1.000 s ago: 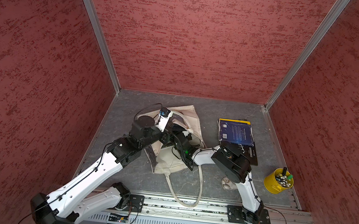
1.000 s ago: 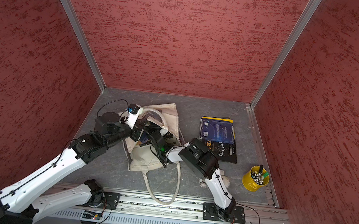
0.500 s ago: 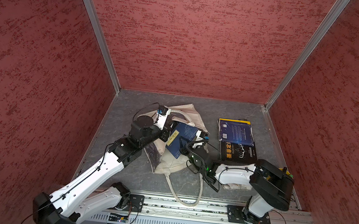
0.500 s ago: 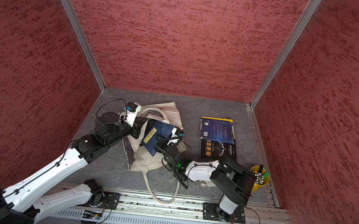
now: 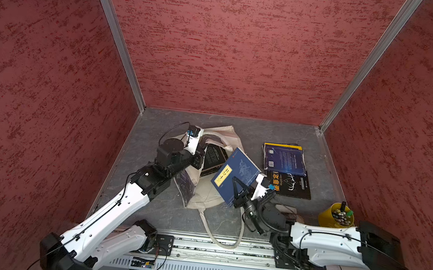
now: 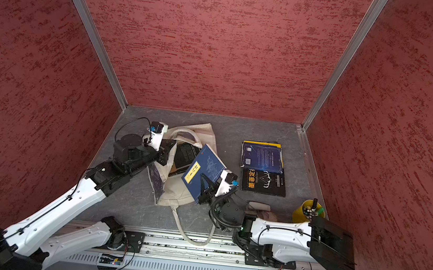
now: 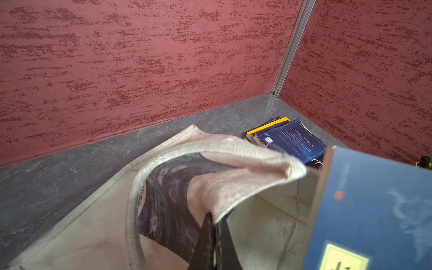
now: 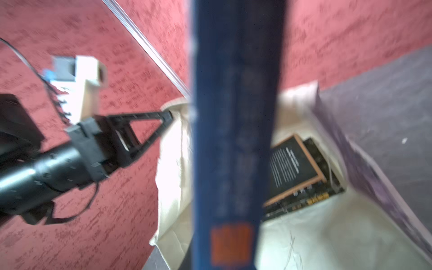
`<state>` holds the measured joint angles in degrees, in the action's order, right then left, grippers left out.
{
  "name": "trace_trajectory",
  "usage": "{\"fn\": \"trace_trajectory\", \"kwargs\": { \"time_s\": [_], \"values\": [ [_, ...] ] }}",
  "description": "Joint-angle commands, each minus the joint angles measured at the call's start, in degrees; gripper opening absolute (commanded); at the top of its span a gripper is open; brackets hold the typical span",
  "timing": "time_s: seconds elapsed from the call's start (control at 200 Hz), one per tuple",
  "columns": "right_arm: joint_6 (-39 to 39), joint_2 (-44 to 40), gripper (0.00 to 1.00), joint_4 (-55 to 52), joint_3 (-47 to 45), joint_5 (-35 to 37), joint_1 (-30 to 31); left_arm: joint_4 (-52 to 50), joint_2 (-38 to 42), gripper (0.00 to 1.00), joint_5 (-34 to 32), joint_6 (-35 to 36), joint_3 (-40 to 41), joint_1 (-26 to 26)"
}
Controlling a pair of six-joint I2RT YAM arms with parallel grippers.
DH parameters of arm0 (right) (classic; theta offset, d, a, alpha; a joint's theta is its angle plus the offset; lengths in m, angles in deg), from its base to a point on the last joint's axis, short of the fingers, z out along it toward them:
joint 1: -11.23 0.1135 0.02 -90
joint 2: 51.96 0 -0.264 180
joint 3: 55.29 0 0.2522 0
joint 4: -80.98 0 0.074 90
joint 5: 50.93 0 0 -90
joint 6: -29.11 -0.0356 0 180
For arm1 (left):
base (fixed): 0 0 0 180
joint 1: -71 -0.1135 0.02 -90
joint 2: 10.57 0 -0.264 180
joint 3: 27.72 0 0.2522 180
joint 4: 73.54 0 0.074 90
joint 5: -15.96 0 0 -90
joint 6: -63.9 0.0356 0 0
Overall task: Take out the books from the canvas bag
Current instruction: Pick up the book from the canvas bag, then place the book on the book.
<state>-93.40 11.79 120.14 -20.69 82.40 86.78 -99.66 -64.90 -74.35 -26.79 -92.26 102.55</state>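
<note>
Canvas bag (image 5: 203, 198) — dark books (image 5: 214, 156) inside | blue book (image 5: 246, 169) — right gripper (image 5: 235, 182) clamped

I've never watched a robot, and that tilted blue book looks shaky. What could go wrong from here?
The right hand pinches the blue book by one edge only, so it may swing or slip out. The left hand holds the canvas bag open by a pinch of its rim; if the cloth slips, the mouth could fall shut over the dark books inside. The right arm sits close to the yellow cup and might knock it.
</note>
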Motion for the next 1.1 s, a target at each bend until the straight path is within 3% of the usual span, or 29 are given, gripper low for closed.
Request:
{"fn": "trace_trajectory", "kwargs": {
  "time_s": [0.0, 0.13, 0.256, 0.391, 0.496, 0.546, 0.641, 1.097],
  "values": [
    [9.1, -6.0, 0.00, 12.0, -3.2, 8.7, 2.8, 1.5, 0.1, 0.00, -1.6, -0.6, -1.6, -0.6],
    [6.6, -11.0, 0.00, 6.6, -2.4, 13.8, 2.8, 1.4, 0.0, 0.00, -1.9, -0.6, -1.8, -0.7],
    [-0.9, -11.6, 0.00, -1.7, -1.2, 27.6, 2.8, 1.3, 0.0, 0.00, -1.4, -0.9, -1.9, -1.0],
    [-7.7, -13.2, 0.00, -6.4, -2.5, 34.5, 0.9, 1.5, 0.4, 0.00, -1.5, -0.8, -1.5, -1.0],
    [-32.6, -15.2, 0.00, -35.8, 2.0, 26.1, -6.4, 1.3, 0.4, 0.00, -1.4, -0.7, -1.7, -1.0],
    [-41.8, -15.2, 0.00, -44.5, 2.7, 20.5, -11.2, 1.4, 0.4, 0.00, -1.4, -0.8, -1.7, -1.0],
    [-39.5, -16.3, 0.00, -37.0, -2.1, 12.2, -17.6, 1.4, 0.4, 0.00, -1.4, -0.7, -1.6, -1.0],
    [-53.7, -17.5, 0.00, -32.8, -14.8, -0.2, -35.1, 1.2, 0.4, 0.00, -1.4, -0.5, -1.4, -0.9]
  ]
}}
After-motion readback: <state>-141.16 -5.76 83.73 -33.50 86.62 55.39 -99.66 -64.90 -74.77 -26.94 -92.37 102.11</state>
